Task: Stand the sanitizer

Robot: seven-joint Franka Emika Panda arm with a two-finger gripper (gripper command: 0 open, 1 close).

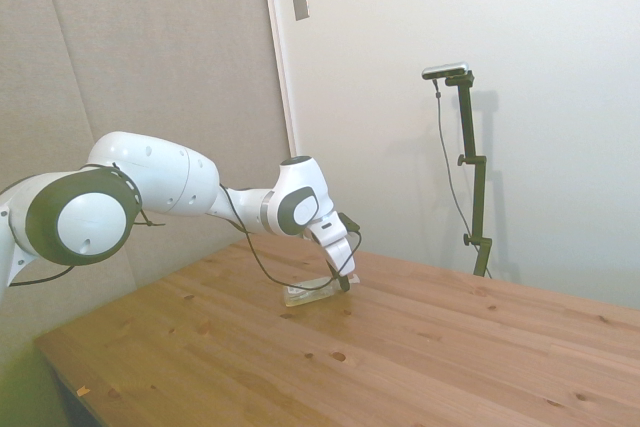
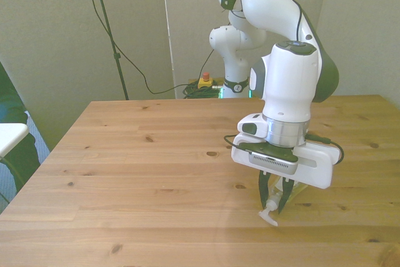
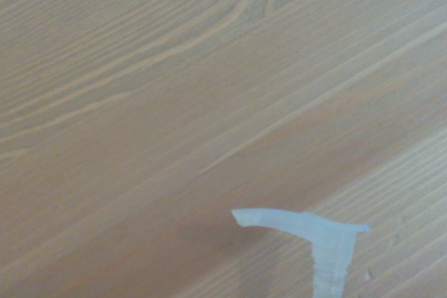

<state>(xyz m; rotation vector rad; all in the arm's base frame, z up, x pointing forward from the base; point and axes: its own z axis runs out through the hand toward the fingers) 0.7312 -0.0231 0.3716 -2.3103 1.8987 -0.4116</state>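
Observation:
The sanitizer (image 1: pixel 308 293) lies on its side on the wooden table (image 1: pixel 420 347), its clear body pointing back toward the arm's base. Its white pump nozzle (image 2: pixel 269 216) pokes out toward the front edge and also shows in the wrist view as the nozzle (image 3: pixel 318 235) just above the wood. My gripper (image 2: pixel 274 203) points straight down over the bottle's neck. The dark fingers (image 2: pixel 263 189) stand on either side of the neck and press against it. From the side, the gripper (image 1: pixel 344 283) sits at the bottle's nozzle end, low at the tabletop.
A red button box (image 2: pixel 204 80) and cables lie by the arm's base behind the table's far edge. Something white (image 2: pixel 11 137) juts in at the front view's left, off the table.

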